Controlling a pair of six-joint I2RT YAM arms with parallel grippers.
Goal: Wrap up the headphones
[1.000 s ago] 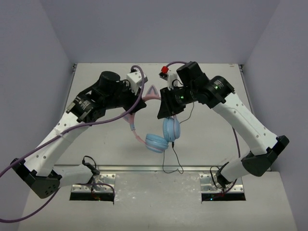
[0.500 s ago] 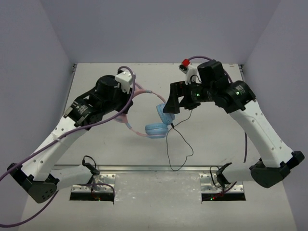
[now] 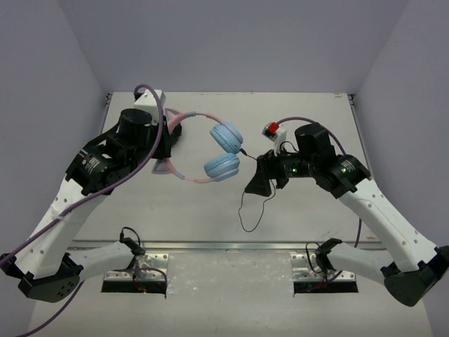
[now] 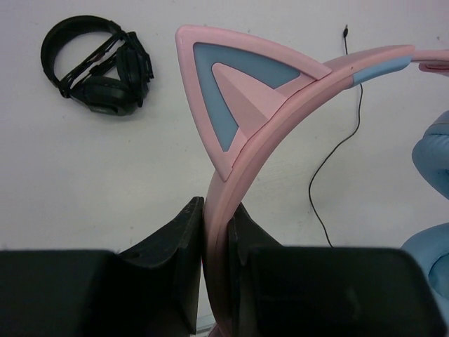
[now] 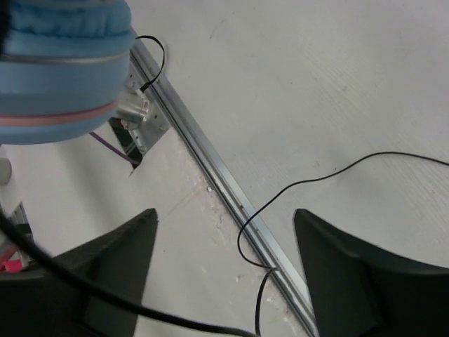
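The left hand (image 4: 214, 219) pinches the pink cat-eared, blue-cupped headphones (image 3: 226, 135) by the headband (image 4: 270, 137), likely steadying them so the spread right hand (image 5: 224, 216) can gather their thin black cable (image 3: 240, 214).

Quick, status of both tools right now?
Left tool: closed on the headphones, at the pink headband.
Right tool: open, fingers wide apart, gripping nothing.

Bright, even, cool light falls on the worktop (image 3: 231, 105). Beneath the headphones (image 3: 223, 167) the shadows are faint and soft-edged. In the right wrist view the headphones, close to the lens, look slightly soft.
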